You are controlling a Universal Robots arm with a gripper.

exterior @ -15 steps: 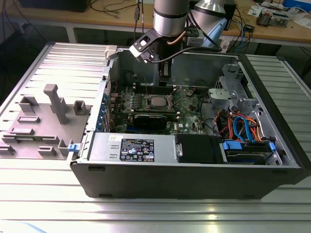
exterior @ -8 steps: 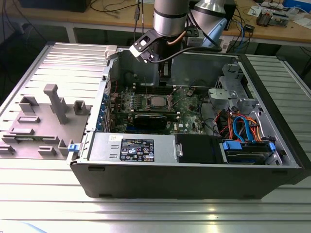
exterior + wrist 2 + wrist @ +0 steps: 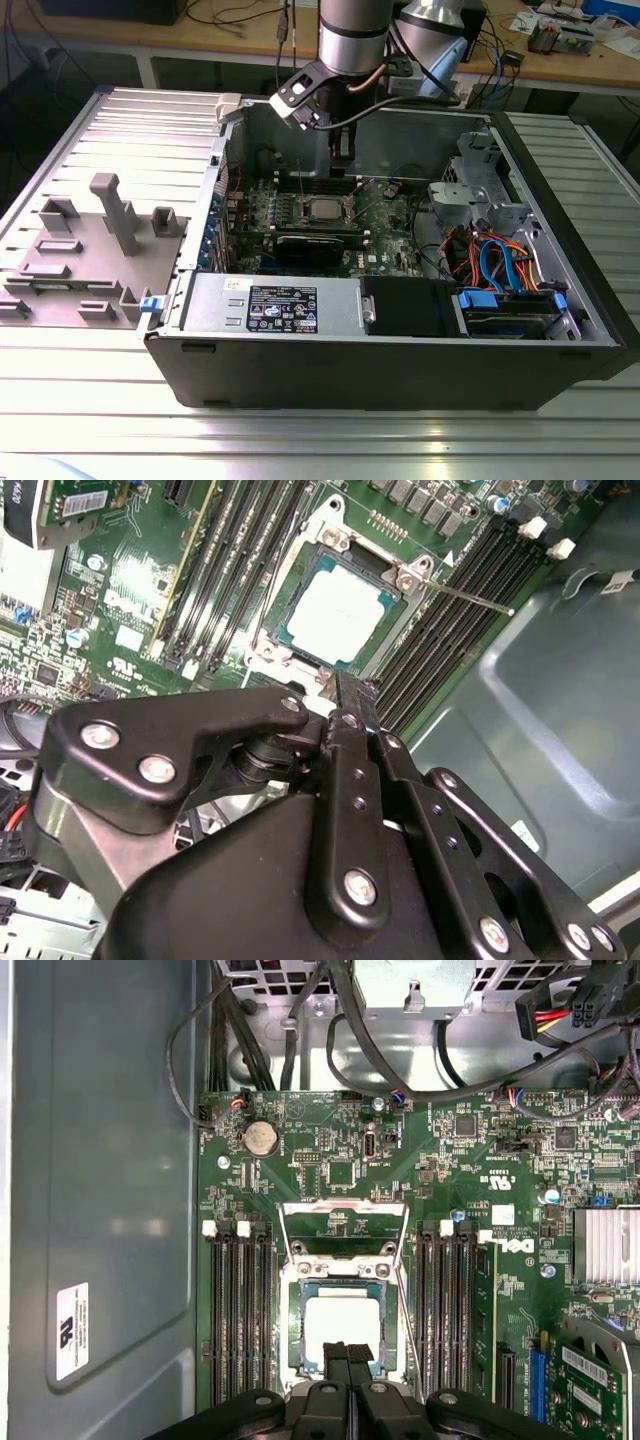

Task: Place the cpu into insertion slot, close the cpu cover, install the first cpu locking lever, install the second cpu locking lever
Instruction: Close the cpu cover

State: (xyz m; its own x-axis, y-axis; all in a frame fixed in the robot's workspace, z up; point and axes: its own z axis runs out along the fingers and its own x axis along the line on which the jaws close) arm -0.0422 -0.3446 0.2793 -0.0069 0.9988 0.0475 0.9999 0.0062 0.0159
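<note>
The cpu (image 3: 322,210) lies flat in the motherboard socket, its silvery top bare with a teal rim around it in both wrist views (image 3: 338,615) (image 3: 342,1322). The cpu cover (image 3: 345,1206), a thin silvery frame with a window, stands hinged up at the socket's far edge. A thin locking lever (image 3: 470,598) sticks out sideways from one socket corner. My gripper (image 3: 342,150) hangs inside the case above the socket. Its black fingers (image 3: 336,1352) are pressed together with nothing between them, the tips (image 3: 345,692) over the socket's near edge.
Memory slots (image 3: 240,1310) flank the socket on both sides. A black card (image 3: 318,245) lies just in front of it. The power supply (image 3: 270,305) and a drive cage with blue cables (image 3: 500,265) line the case front. A grey fixture (image 3: 100,240) sits outside, at the exterior view's left.
</note>
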